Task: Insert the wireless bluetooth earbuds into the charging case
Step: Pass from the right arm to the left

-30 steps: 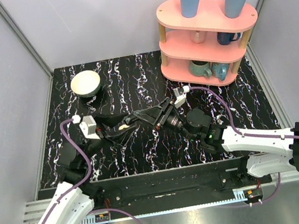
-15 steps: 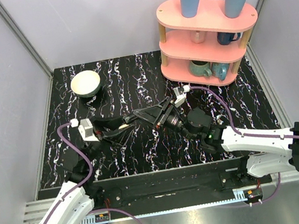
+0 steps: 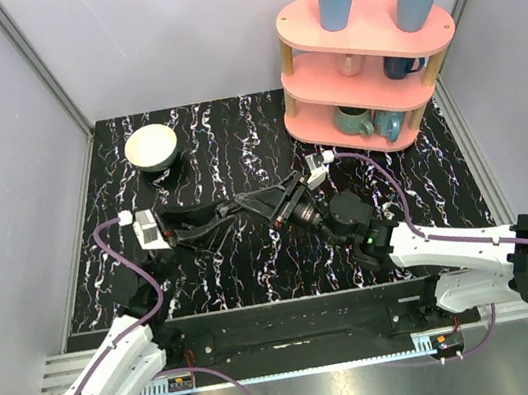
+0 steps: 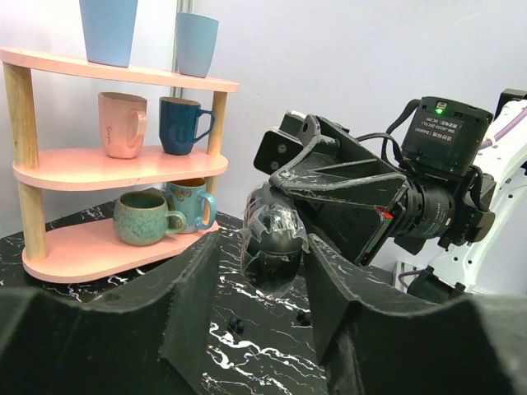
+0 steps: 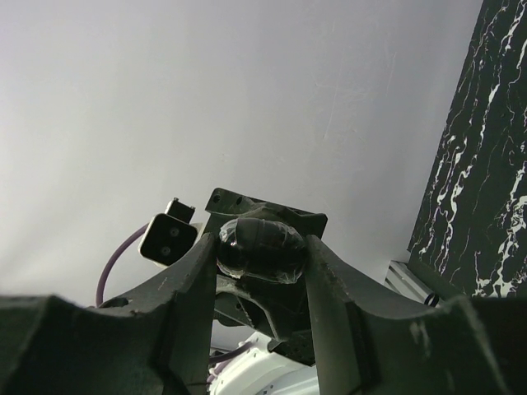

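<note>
My right gripper is shut on a small rounded oval piece. The piece looks dark and glossy under clear film, and matches the charging case in size and shape. My left gripper is open, and its fingertips face the right gripper's. The piece hangs just beyond the left fingertips, above the table. No cream earbuds show. Two tiny dark specks lie on the table under the left fingers, and I cannot tell what they are.
A pink three-tier shelf with blue cups and mugs stands at the back right; it also shows in the left wrist view. A cream bowl sits at the back left. Grey walls close in the black marbled table.
My left gripper has drawn back to the left. The small cream piece seen at its fingertips earlier no longer shows. The right arm has hardly moved.
</note>
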